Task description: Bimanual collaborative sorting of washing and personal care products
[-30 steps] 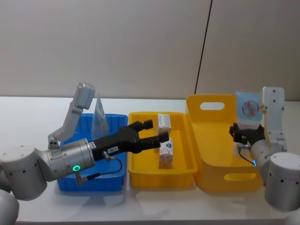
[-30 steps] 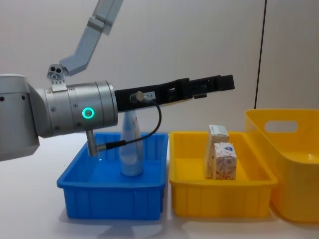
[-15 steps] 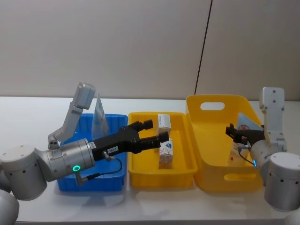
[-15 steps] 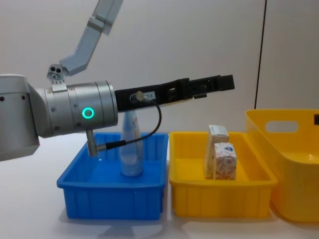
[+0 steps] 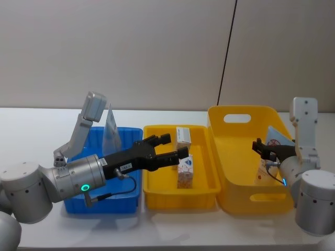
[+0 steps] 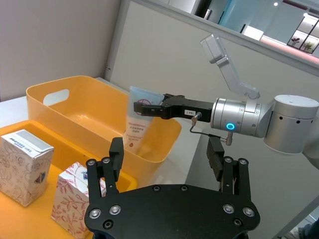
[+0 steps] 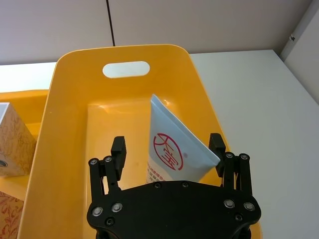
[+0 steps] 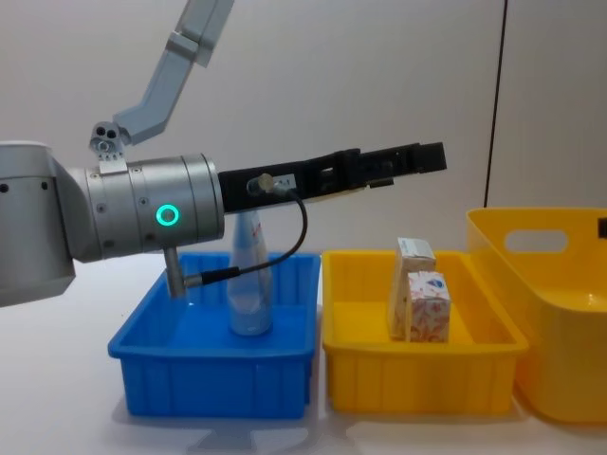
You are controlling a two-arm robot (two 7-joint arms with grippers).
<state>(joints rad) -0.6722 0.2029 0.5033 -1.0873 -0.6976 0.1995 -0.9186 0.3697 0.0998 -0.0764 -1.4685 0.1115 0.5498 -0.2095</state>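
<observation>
A pale blue tube (image 7: 172, 149) with a red round logo leans inside the deep yellow bin (image 7: 65, 129). My right gripper (image 7: 167, 147) hovers over it, open, with a finger on each side of the tube; the head view shows that gripper (image 5: 260, 147) above the bin at the tube's top end. My left gripper (image 5: 175, 145) is open above the shallow yellow tray (image 5: 157, 196), close to the taller beige carton (image 5: 183, 136) and the white carton with a red-orange pattern (image 5: 185, 171). Another tube (image 8: 249, 284) stands upright in the blue tray (image 8: 213, 384).
The three containers sit side by side on the white table (image 5: 31, 130): blue tray left, shallow yellow tray in the middle, deep bin right. A wall with a dark vertical seam (image 5: 226, 57) rises behind them. My left forearm (image 8: 142, 218) stretches over the blue tray.
My right gripper stayed in place and let go of the tube. The tube now leans in the bin. My left arm has not moved.
</observation>
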